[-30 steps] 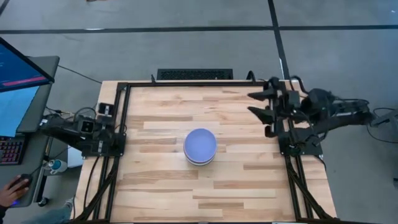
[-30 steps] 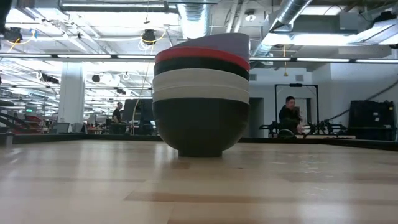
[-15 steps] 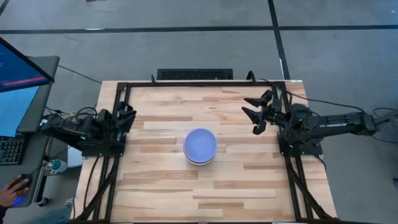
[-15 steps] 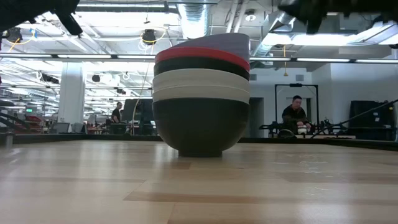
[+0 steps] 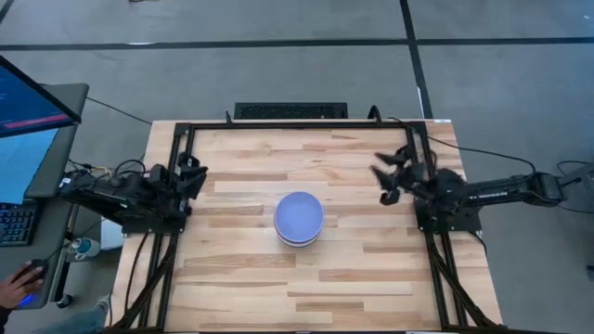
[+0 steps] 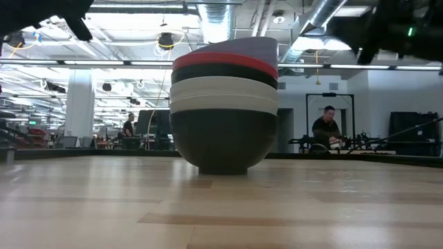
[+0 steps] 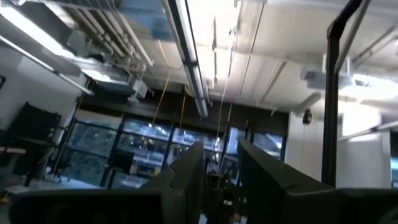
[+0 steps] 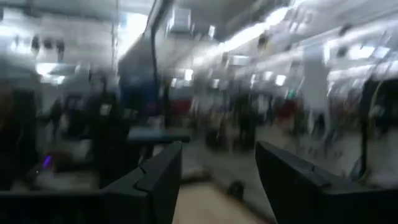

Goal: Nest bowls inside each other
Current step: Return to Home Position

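Overhead and table-height cameras both frame the bowls (image 5: 299, 219).

Item, centre of my wooden table (image 5: 371, 269): one upright stack of six small round smooth bowls (image 5: 299, 219), nested. Bottom to top: black bowl (image 6: 223, 142), white bowl (image 6: 223, 104), second white bowl (image 6: 223, 86), second black bowl (image 6: 223, 72), red bowl (image 6: 223, 61), pale lavender bowl (image 6: 239, 46). The top two sit slightly tilted.

Light wooden plank table (image 5: 241, 278), bordered by a black metal frame (image 5: 278, 126), one stack of nested bowls (image 6: 223, 93) set near its middle, black bowl (image 6: 223, 142) rested directly on the wood, pale lavender bowl (image 5: 299, 215) placed topmost.
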Motion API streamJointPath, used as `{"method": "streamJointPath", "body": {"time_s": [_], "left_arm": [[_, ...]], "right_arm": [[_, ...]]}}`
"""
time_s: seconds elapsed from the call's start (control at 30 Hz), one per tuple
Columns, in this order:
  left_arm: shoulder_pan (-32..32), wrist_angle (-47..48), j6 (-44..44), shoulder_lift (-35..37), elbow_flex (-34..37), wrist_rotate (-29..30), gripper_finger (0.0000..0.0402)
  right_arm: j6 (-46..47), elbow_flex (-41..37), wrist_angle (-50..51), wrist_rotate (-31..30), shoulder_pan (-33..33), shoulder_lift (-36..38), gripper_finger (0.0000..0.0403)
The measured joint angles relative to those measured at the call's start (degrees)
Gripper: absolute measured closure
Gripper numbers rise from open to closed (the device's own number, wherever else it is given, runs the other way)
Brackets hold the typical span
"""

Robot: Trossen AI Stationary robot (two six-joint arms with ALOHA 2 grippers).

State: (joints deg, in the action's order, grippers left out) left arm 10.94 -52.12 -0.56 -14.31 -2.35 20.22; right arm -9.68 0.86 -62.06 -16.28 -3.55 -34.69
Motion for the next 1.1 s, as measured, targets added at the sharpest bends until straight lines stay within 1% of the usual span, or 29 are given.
{"method": "streamJointPath", "body": {"time_s": [0.07, 0.13, 0.27, 0.4, 0.53, 0.6, 0.7, 0.73, 0.83, 1.1], "left_arm": [[0.0, 2.01, -0.06, 0.0, 0.0, -0.12, 0.0313], [0.0, 5.64, -0.06, 0.04, -0.02, -0.12, 0.0313], [0.0, 12.83, -0.08, 0.04, -0.02, -0.07, 0.0313], [0.0, 22.8, -0.1, -0.02, -0.02, -0.12, 0.0313], [0.0, 35.24, -0.1, -0.04, -0.02, -0.12, 0.0313], [0.0, 41.64, -0.1, 0.01, -0.02, -0.12, 0.0313], [0.0, 52.35, -0.1, -0.02, -0.02, -0.15, 0.0313], [0.0, 54.0, -0.05, -0.2, -0.37, -0.35, 0.0313], [0.0, 54.58, 0.96, -1.92, -0.74, -1.15, 0.0313], [0.0, 56.22, 0.01, -1.94, -0.94, -1.78, 0.0313]], "right_arm": [[2.94, -0.37, 8.9, -0.33, 0.31, 0.69, 0.0175], [6.36, -0.15, 14.58, -0.27, 0.73, 1.13, 0.0175], [11.18, -0.29, 29.26, -0.24, 1.3, 0.49, 0.0175], [12.77, -0.25, 43.4, -0.28, 1.27, -0.31, 0.0174], [12.72, -0.21, 55.57, -0.28, 1.29, -0.62, 0.0175], [12.71, -0.23, 59.78, -0.24, 1.29, -0.66, 0.0174], [12.73, -0.17, 58.64, 0.08, 1.29, -1.92, 0.0175], [12.74, -0.17, 58.43, 0.0, 1.29, -2.02, 0.0175], [12.73, -0.09, 58.69, -0.08, 1.29, -2.17, 0.0174], [12.73, -0.11, 58.65, -0.08, 1.29, -2.15, 0.0174]]}}
